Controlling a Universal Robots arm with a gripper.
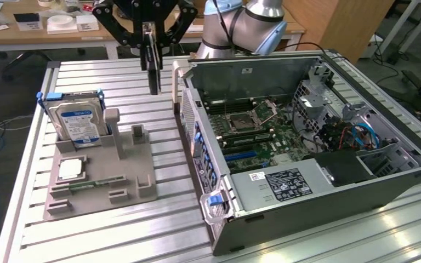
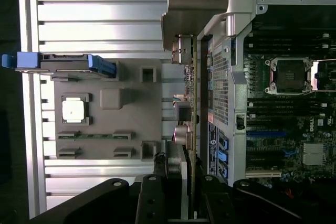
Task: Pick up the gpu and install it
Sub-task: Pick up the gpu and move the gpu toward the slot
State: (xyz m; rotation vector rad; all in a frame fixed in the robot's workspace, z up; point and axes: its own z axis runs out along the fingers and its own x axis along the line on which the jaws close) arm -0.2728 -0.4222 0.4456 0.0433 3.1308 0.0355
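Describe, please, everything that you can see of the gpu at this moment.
The gpu is a thin, dark card seen edge-on. It hangs upright in the air, clamped at its upper end by the tool. It is over the slatted metal table, between the grey parts holder and the open computer case, touching neither. The wrist view shows metal-cased connectors lining one side.

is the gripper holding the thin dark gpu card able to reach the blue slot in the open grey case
Probably yes: the grey case lies open, nothing covers the blue slot, and the gripper holds the gpu card raised nearby.
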